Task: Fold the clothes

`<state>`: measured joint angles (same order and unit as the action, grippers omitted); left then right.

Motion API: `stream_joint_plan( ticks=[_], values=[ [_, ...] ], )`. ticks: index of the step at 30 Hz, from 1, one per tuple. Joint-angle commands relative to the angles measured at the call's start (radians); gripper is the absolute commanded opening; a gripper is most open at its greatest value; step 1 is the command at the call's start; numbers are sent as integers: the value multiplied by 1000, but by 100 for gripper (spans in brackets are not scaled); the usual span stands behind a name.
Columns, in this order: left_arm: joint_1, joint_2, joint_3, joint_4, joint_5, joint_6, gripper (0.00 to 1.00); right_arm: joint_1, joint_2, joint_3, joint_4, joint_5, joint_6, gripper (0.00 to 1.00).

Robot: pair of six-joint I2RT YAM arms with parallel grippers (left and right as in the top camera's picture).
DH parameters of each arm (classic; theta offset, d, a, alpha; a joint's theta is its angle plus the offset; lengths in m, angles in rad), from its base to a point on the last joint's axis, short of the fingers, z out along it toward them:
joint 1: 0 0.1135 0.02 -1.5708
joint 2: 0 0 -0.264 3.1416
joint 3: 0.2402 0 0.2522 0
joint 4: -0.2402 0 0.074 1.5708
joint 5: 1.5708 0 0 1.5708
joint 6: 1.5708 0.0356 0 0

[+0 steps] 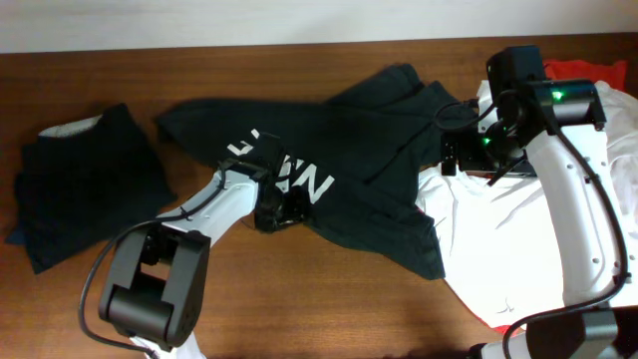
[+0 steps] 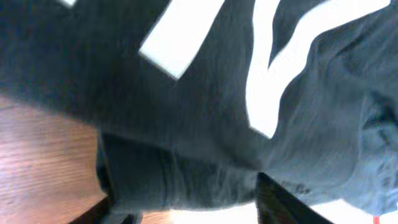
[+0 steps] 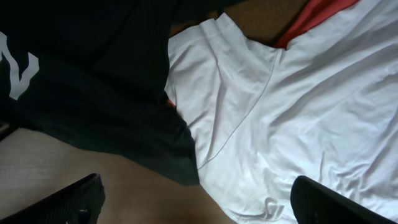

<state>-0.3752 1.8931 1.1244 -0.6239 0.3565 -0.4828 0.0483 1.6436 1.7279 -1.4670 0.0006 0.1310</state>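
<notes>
Sprawling across the middle of the brown wooden table (image 1: 329,309) in the overhead view, the large black T-shirt with white NIKE lettering (image 1: 369,150) lies crumpled and unfolded. A flat folded stack of black garments (image 1: 85,189) sits at 9 o'clock, well apart from it. A rumpled white shirt (image 1: 518,249) covers the 4 o'clock side, its edge tucked under the black one, and a bit of red cloth (image 1: 588,68) shows at 1 o'clock. The left gripper (image 1: 277,207) is at the black shirt's 6 o'clock hem. The right gripper (image 1: 461,150) hangs over the seam where black meets white.

From the left wrist, black cloth and white letter strokes fill the frame. The left gripper (image 2: 186,193) has a thick roll of hem lying between its dark fingers (image 2: 109,186); whether they press it, I cannot tell.

From the right wrist, the right gripper (image 3: 196,183) stands spread wide with nothing between its fingers (image 3: 74,199). Below it the black shirt lies at 10 o'clock, the white shirt at 3 o'clock, and bare wood at 7 o'clock.
</notes>
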Motion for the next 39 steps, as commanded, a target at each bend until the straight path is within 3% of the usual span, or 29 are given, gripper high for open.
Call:
stream_joint_plan(
  ticks=[1, 2, 5, 7, 10, 11, 12, 13, 15, 17, 20, 23, 24, 27, 29, 30, 31, 34, 36, 37, 38, 39],
  values=[
    [-6, 82, -32, 3, -50, -1, 17, -5, -16, 11, -4, 16, 5, 99],
    [-5, 81, -32, -29, -89, -1, 0, -5, -16, 11, -4, 16, 5, 99],
    [50, 47, -9, -182, -297, -1, 0, -5, -16, 11, -4, 16, 5, 99],
    [179, -53, 81, -300, -483, 12, 0, -5, -16, 11, -3, 16, 5, 99],
    [385, -162, 250, -320, -504, 32, 0, -5, -16, 11, -3, 16, 5, 98],
    [442, -174, 277, -321, -442, 32, 5, -5, -16, 11, -3, 16, 5, 99],
    [470, -172, 275, -347, -331, 32, 72, -5, -16, 11, -3, 16, 5, 99],
    [467, -163, 264, -383, -268, 32, 99, -5, -16, 11, -3, 16, 5, 99],
    [409, -145, 203, -489, -248, 32, 99, -5, -16, 11, -3, 15, 5, 99],
    [351, -145, 104, -488, -248, 31, 99, -5, -15, 7, -3, 15, 5, 99],
    [291, -145, -55, -396, -311, 27, 99, -5, -15, -24, 2, 15, 5, 99],
    [291, -145, -129, -172, -338, 26, 99, -5, -15, -35, 9, 15, 5, 99],
    [291, -142, -136, -124, -337, 26, 97, -5, -15, -35, 9, 15, 5, 99],
    [286, -135, -202, 35, -289, 25, 72, -5, -15, -35, 9, 15, 5, 99],
    [284, -135, -206, 33, -242, 25, 44, -5, -15, -35, 10, 15, 5, 99],
    [283, -135, -206, 34, -244, 25, 26, -5, -15, -35, 12, 15, 5, 99],
    [284, -135, -206, 40, -244, 25, 2, -5, -15, -35, 12, 15, 5, 99],
    [284, -144, -187, 21, -243, 54, 0, -5, -15, -35, 11, 16, 5, 99],
    [286, -198, -113, -120, -249, 101, 0, -5, -13, -37, 11, 15, 5, 98],
    [300, -282, -48, -288, -276, 103, 0, -5, -3, -51, 16, 15, 6, 79],
    [315, -341, -30, -368, -303, 103, 0, -5, 5, -74, 29, 11, 6, 59],
    [340, -407, -30, -417, -322, 103, 0, -5, 12, -117, 57, 10, 6, 46]
  ],
)
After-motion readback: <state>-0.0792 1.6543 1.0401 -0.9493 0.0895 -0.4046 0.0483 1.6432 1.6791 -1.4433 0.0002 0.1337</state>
